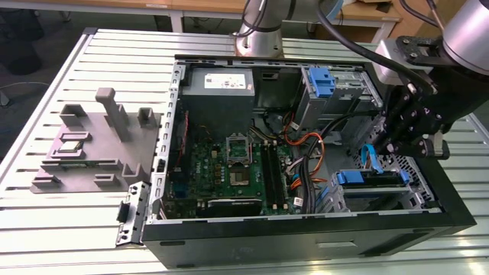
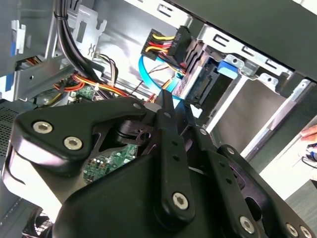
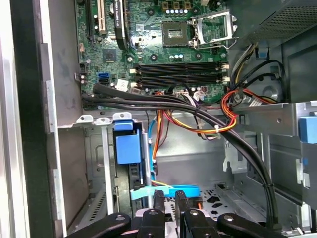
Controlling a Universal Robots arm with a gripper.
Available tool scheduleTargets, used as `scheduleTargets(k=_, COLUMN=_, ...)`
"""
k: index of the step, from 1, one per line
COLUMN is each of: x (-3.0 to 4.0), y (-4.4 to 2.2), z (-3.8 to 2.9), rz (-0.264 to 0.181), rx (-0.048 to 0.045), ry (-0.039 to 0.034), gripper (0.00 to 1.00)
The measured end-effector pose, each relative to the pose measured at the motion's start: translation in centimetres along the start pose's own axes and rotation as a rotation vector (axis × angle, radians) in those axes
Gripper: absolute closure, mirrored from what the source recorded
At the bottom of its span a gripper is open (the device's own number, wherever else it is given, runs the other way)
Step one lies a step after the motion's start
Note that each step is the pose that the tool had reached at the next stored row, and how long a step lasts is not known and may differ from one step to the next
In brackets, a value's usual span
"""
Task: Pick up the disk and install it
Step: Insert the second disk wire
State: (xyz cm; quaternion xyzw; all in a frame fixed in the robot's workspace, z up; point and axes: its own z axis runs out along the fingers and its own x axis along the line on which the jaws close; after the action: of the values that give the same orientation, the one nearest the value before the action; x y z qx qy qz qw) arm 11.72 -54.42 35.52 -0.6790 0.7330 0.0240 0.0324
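The disk (image 1: 374, 179) lies inside the drive cage at the lower corner of the open computer case (image 1: 252, 252), on the exterior view's right, its blue side rail (image 1: 353, 176) facing up. In the second wrist view the disk (image 2: 205, 87) sits in the cage with power and data plugs at its end. The first wrist view shows the blue rail (image 3: 128, 146) in the cage slot. My gripper (image 1: 399, 150) hangs just above the cage. Its black fingers (image 2: 168, 111) stand close together with nothing between them, their tips beside a light-blue flat cable (image 3: 190, 191).
A motherboard (image 1: 229, 172) covers the case floor, with a grey power supply (image 1: 217, 83) behind it. Orange and black cables (image 1: 310, 149) run between board and cages. Another blue bracket (image 1: 321, 80) sits in the upper bay. A grey fixture (image 1: 91, 143) lies on the slatted table at the exterior view's left.
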Motion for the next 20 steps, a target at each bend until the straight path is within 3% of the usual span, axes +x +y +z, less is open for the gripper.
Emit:
scheduleTargets(k=14, x=-0.54, y=0.02, z=0.05, rz=-0.001, rx=-0.0002, ry=-0.0008, gripper=0.76)
scheduleTargets(k=20, x=-0.79, y=-0.42, z=0.08, rz=-0.008, rx=-0.0008, ry=-0.0013, gripper=0.76)
